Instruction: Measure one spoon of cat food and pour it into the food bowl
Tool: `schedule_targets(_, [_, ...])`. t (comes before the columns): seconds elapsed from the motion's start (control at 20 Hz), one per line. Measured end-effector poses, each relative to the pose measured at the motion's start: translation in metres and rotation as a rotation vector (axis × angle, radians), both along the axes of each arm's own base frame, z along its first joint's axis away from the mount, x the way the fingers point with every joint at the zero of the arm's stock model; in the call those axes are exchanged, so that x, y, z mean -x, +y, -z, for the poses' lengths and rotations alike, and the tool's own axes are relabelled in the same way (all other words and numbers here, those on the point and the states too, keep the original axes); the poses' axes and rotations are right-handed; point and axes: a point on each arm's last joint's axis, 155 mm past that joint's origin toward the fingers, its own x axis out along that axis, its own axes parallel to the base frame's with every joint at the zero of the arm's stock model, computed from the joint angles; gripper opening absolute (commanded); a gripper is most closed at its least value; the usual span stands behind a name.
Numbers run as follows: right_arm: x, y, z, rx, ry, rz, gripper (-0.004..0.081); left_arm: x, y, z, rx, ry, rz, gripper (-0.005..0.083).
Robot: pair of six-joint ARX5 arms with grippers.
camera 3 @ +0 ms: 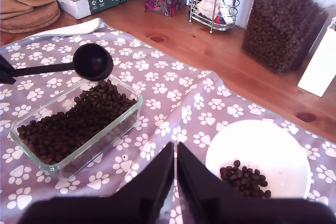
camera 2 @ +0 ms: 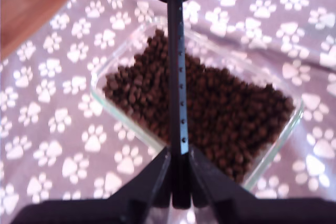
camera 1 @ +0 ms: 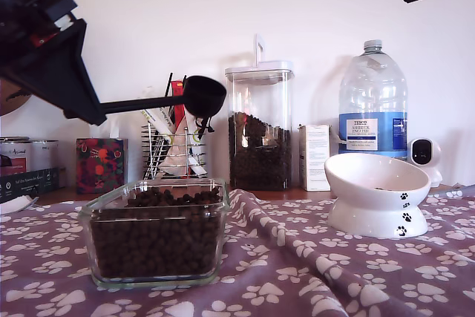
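Spoon (camera 1: 204, 96) in 1st pincer (camera 2: 180, 174) above cat food (camera 1: 157, 228).

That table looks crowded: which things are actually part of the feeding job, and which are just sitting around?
In use:
spoon, held by my first gripper
cat food in the glass dish
food bowl

Just lying about:
tall canister
water bottle
wire rack
cardboard boxes
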Motion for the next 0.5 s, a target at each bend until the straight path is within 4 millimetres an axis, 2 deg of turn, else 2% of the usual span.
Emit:
schedule_targets(0.25, [0.004, -0.001, 0.008, 0.008, 0.039, 0.000, -0.0013, 0.005, 0.029, 0.018, -0.055, 0.093, -0.080, -0.0022])
schedule_targets(0.5, [0.007, 0.000, 0.013, 0.010, 0.064, -0.008, -0.0013, 0.017, 0.022, 0.035, -0.030, 0.207, -0.061, -0.0022])
